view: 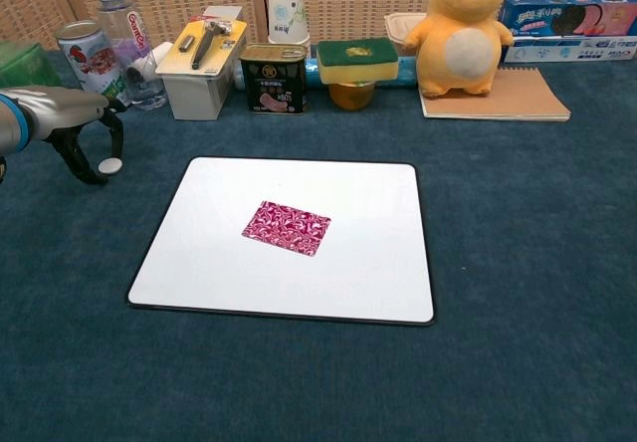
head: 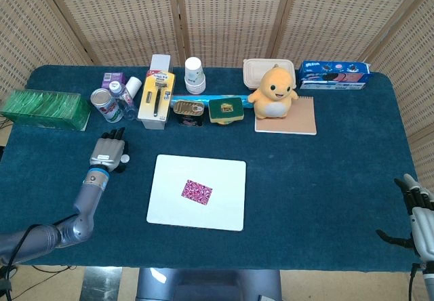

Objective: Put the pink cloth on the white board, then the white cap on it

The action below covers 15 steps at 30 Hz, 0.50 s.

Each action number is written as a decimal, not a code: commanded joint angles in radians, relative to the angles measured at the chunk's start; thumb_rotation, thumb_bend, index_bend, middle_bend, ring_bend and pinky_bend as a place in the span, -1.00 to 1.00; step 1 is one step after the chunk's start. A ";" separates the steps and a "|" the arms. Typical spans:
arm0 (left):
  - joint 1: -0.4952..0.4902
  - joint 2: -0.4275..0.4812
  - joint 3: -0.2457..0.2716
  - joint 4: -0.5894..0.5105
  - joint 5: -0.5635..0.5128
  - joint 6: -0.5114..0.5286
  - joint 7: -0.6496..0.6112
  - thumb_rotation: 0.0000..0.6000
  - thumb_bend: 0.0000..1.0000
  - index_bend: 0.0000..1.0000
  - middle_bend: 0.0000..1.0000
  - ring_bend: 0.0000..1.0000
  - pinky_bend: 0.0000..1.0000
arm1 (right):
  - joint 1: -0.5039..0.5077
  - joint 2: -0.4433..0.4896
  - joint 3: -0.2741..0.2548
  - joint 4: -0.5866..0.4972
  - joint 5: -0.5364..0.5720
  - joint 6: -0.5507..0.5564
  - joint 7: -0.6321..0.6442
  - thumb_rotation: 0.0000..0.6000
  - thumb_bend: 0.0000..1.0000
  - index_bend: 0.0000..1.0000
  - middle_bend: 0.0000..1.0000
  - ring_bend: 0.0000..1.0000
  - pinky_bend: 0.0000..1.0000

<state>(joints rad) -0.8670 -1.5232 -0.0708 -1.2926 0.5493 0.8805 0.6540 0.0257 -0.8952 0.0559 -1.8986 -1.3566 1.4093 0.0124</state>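
The pink patterned cloth lies flat in the middle of the white board. The small white cap sits on the blue table cover just left of the board. My left hand hovers over the cap, its dark fingers curved down on either side of it; the cap still rests on the table. My right hand hangs at the table's front right corner with fingers spread, holding nothing. The chest view does not show it.
Along the back stand a green box, a can, a water bottle, a razor box, a tin, a paper cup, a sponge, a yellow plush on a notebook and a biscuit box.
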 commanded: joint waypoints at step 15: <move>0.005 -0.003 -0.009 -0.012 0.014 0.019 0.017 1.00 -0.52 -0.06 -1.00 -1.00 -0.79 | -0.001 0.001 0.000 -0.001 -0.001 0.001 0.002 1.00 -0.79 -0.95 -1.00 -1.00 -1.00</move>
<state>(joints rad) -0.8623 -1.5260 -0.0794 -1.3004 0.5588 0.9001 0.6717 0.0250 -0.8940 0.0555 -1.8990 -1.3575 1.4105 0.0141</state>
